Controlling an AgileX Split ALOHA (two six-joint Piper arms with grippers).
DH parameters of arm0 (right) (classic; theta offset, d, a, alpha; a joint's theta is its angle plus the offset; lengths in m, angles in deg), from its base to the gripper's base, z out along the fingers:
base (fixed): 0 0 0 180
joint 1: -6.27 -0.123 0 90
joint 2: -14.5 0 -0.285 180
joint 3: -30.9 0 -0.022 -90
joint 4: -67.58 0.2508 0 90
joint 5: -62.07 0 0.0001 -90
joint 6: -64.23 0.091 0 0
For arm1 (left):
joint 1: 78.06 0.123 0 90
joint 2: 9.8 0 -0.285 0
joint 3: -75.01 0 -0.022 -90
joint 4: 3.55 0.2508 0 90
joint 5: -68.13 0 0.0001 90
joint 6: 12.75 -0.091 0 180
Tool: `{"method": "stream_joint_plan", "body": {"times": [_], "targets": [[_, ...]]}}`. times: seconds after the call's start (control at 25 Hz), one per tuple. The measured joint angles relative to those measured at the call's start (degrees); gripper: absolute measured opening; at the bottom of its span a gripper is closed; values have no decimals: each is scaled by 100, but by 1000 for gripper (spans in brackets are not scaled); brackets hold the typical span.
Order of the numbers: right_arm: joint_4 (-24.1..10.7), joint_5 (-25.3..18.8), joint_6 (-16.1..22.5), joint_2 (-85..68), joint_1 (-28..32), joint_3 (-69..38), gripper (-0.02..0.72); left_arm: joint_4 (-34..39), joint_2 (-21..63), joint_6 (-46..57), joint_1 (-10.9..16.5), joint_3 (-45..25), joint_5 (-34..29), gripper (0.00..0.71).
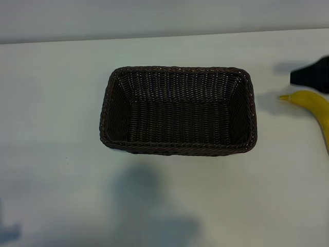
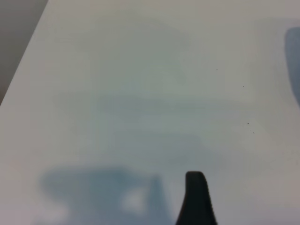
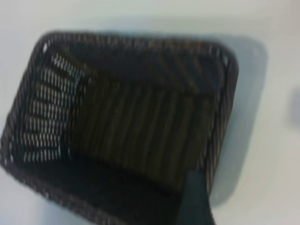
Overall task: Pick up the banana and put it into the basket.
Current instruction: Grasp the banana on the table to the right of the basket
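The dark-brown woven basket point(image 1: 177, 68) sits empty in the middle of the white table. The yellow banana point(image 1: 314, 105) lies on the table at the far right, cut off by the picture's edge, its stem tip pointing toward the basket. A black part of my right gripper point(image 1: 312, 75) shows just behind the stem end, apart from the banana. The right wrist view looks down into the basket point(image 3: 140, 43) past one dark finger point(image 3: 194, 199), with nothing held. My left arm is outside the exterior view. Its wrist view shows one black finger point(image 2: 197, 199) over bare table.
The white table point(image 1: 56, 128) runs back to a pale wall; its edge point(image 2: 26, 51) shows in the left wrist view. Soft shadows lie on the table in front of the basket point(image 1: 149, 206) and at the near left corner.
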Motion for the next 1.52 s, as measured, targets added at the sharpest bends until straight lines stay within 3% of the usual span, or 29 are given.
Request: {"method": "stream_joint_plan", "body": {"times": [0.12,0.24,0.32,0.56,0.64,0.68,0.8,1.52], "targets": [[-154,-47,231,435,0,484,549,0,0,-4,0,0,0,560],[-698,-177,635,855,0,916,549,0,0,-4,0,0,0,560],[-1392,-273,1111,1094,0,1160,549,0,0,-4,0,0,0,560],[-3908,-335,2989,1444,0,1452,549,0,0,-4,0,0,0,560],[-4524,-355,3306,1528,0,1472,549,0,0,-18,0,0,0,560],[-4675,-365,3410,1582,0,1478,549,0,0,-23,0,0,0,560],[-4857,-300,3518,1784,0,1478,549,0,0,-30,0,0,0,560],[-4888,307,3582,3281,0,1479,549,0,0,-30,0,-6,0,560]]}}
